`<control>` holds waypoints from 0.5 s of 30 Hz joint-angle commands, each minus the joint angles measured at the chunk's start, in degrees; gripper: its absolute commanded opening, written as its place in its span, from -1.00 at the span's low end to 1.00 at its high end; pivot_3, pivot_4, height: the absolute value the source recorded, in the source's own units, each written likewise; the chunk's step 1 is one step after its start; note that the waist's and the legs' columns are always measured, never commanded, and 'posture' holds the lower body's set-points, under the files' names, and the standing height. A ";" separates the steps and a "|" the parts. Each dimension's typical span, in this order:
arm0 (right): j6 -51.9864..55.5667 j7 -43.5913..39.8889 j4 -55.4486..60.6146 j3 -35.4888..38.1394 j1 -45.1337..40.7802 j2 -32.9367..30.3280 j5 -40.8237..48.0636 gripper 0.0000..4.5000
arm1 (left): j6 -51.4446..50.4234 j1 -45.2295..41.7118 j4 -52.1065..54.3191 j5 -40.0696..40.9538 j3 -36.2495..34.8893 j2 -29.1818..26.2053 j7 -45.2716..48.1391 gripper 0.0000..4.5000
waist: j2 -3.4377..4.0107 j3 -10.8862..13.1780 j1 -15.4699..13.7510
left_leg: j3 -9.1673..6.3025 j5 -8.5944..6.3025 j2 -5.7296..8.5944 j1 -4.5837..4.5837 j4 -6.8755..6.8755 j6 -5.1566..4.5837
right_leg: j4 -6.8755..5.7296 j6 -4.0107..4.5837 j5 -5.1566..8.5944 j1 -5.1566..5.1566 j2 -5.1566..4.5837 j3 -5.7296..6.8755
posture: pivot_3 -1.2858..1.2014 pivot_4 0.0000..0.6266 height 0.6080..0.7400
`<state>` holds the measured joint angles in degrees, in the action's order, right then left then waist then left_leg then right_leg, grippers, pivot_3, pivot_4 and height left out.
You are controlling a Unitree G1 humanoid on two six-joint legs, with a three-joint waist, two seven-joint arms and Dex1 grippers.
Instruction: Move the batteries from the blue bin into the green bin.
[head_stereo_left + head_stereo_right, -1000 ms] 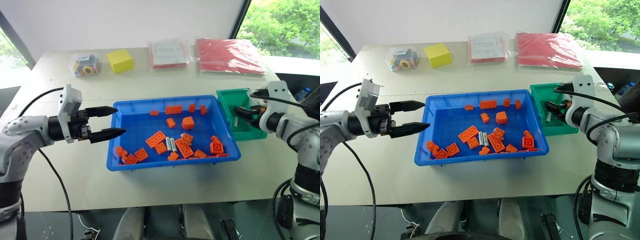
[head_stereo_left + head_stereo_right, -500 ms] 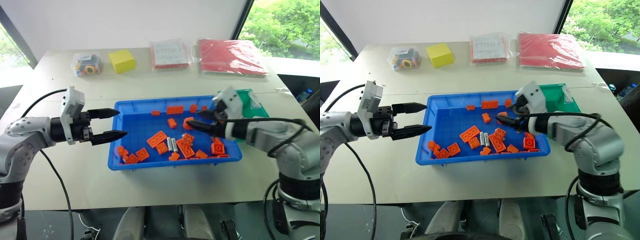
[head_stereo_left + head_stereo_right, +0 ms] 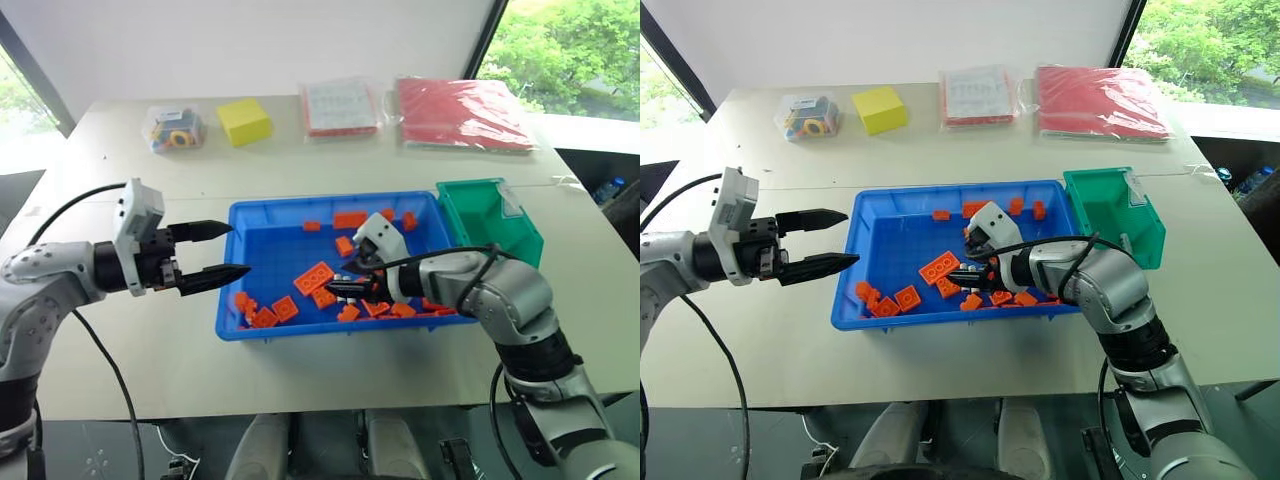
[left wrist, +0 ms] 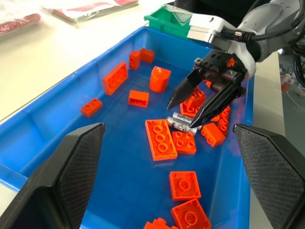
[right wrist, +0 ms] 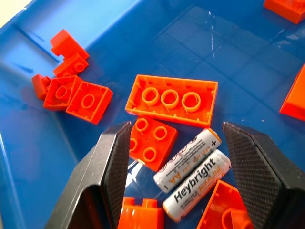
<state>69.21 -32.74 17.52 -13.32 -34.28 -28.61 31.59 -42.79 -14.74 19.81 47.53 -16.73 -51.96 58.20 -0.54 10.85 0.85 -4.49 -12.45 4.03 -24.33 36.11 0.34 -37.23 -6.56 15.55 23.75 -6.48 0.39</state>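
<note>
Two silvery batteries (image 5: 188,157) lie side by side on the floor of the blue bin (image 3: 275,248), among orange bricks near its middle. My right gripper (image 4: 181,116) hangs low over them, open, with one finger on each side of the pair and nothing held. In the right wrist view the batteries sit between its fingertips (image 5: 119,143). The green bin (image 3: 490,225) stands against the blue bin's right end. My left gripper (image 3: 238,249) is open and level, just outside the blue bin's left wall.
Several orange studded bricks (image 3: 313,277) are scattered through the blue bin, some touching the batteries. At the table's far side lie a yellow block (image 3: 243,121), a clear plastic box of coloured parts (image 3: 172,129), a white packet (image 3: 340,106) and a red packet (image 3: 463,113).
My right gripper has swung left from the green bin across the blue bin and come down over the batteries. The left gripper has stayed where it was.
</note>
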 commanded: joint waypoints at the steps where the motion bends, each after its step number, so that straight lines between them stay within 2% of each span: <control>1: -2.59 -1.62 -1.13 -1.70 -1.52 -0.37 -1.55 0.37 | -0.51 -0.02 2.13 1.44 -2.48 -0.91 -0.96 1.00 | 0.00 0.00 0.01 | 0.00 0.00 0.00 0.01 0.00 0.00 | 0.00 0.00 0.00 0.00 0.00 0.00 | 0.03 -0.52 0.94; 10: -7.18 -3.95 -6.36 -6.11 -2.40 -0.88 -6.74 0.37 | -1.05 0.59 3.27 2.34 -3.36 -0.70 -2.78 1.00 | -0.01 -0.01 0.02 | 0.00 0.00 0.00 0.01 0.01 0.00 | -0.01 0.00 0.00 0.00 0.01 0.00 | 0.03 -0.52 0.94; 15: -8.24 -4.94 -7.59 -6.21 -2.38 -0.95 -8.12 0.37 | -0.97 0.75 3.39 2.50 -3.55 -0.66 -3.29 1.00 | -0.03 -0.02 0.01 | 0.00 0.00 0.00 0.03 0.01 0.01 | -0.02 0.00 0.00 -0.02 0.02 0.00 | 0.03 -0.52 0.94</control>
<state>61.50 -37.21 10.08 -19.40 -36.28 -29.40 24.16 -44.15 -13.89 21.63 49.26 -18.74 -52.00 54.96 -0.58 10.83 0.86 -4.49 -12.45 4.03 -24.30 36.12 0.35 -37.24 -6.57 15.55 23.72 -6.47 0.39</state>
